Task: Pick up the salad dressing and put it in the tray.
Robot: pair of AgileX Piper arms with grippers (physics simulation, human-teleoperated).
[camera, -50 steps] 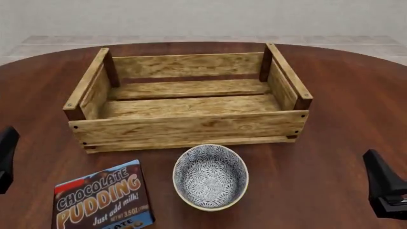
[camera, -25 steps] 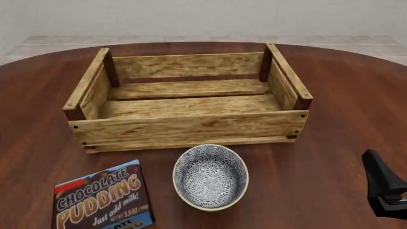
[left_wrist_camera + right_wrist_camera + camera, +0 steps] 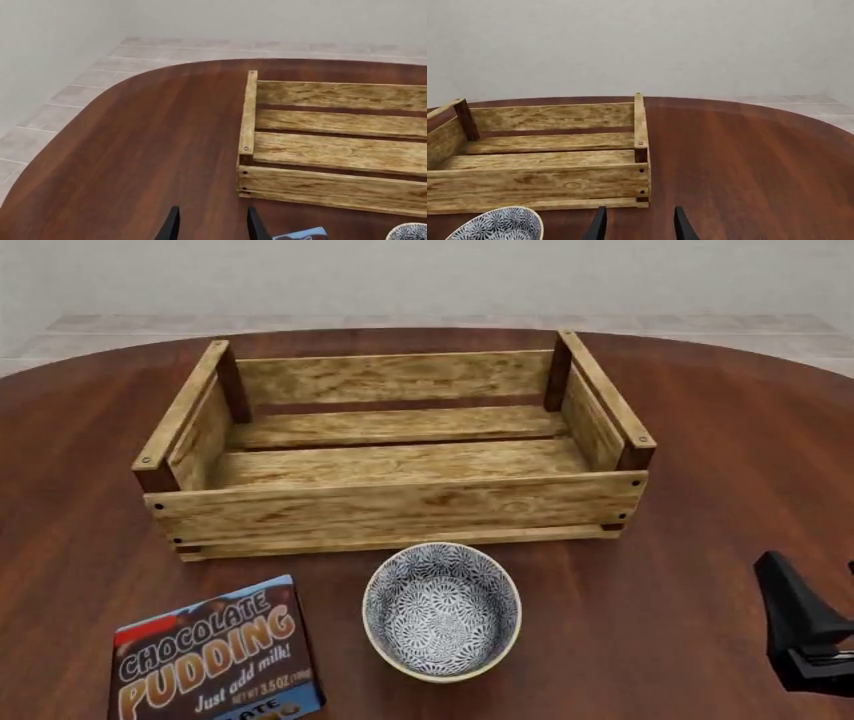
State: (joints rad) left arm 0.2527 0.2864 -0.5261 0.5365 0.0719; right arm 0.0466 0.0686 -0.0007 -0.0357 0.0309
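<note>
The salad dressing bottle is not in any view. The tray [image 3: 400, 502], a large light-wood slatted crate, stands empty at the middle back of the table. It also shows in the left wrist view [image 3: 333, 150] and the right wrist view [image 3: 540, 182]. My left gripper [image 3: 211, 226] is out of the front view; its wrist view shows two dark fingers apart over bare table, short of the crate's left front corner. My right gripper [image 3: 805, 640] is at the front right edge, open and empty [image 3: 638, 225], short of the crate's right front corner.
A patterned blue-white bowl [image 3: 442, 610] sits just in front of the crate; it also shows in the right wrist view [image 3: 497, 226]. A blue-brown chocolate pudding box [image 3: 220, 655] lies flat at the front left. The round brown table [image 3: 721, 440] ends at a tiled floor beyond.
My left gripper, at the front view's left edge a second ago, has left that view. My right gripper has shifted slightly up and left.
</note>
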